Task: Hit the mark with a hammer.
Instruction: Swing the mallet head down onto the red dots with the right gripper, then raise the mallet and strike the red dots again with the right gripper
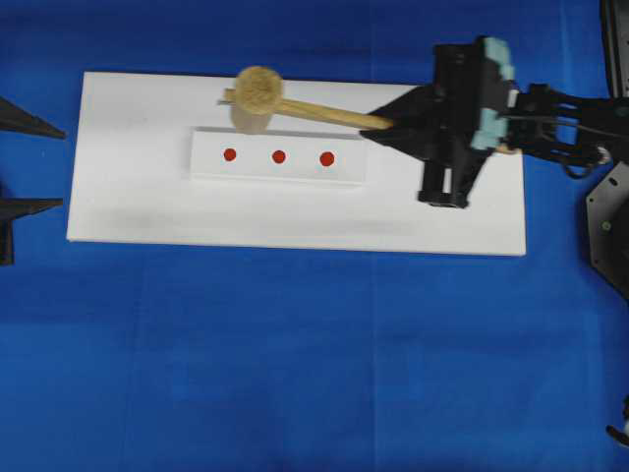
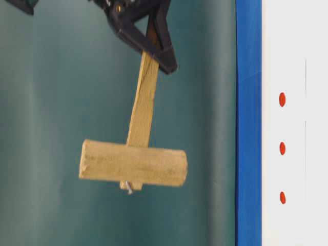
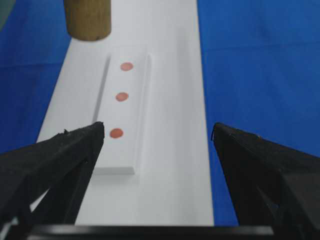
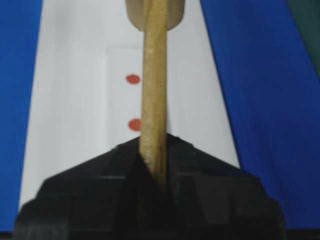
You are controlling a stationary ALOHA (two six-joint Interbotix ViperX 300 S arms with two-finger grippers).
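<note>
Pale, light-tan wooden mallet (image 1: 295,103) with faint grain streaks along head and handle. Flat white rectangular board (image 1: 147,211) on a saturated blue desk cover (image 1: 295,374). Raised white strip (image 1: 211,167) bearing a row of three red dots (image 1: 278,156). Matte black right claw (image 1: 388,123); matte black left claw (image 3: 157,142). Teal backdrop (image 2: 46,102) at table level.

Bright even light; soft shadows on board; wrist views blurred up close.

You are looking at a robotics lab test bench: a desk (image 1: 295,374) draped in plain blue cloth, a white board (image 1: 147,211) at its centre carrying a raised white strip (image 1: 278,172) with three red marks (image 1: 278,156), and black robot arm hardware (image 1: 609,226) at 3 o'clock.
</note>
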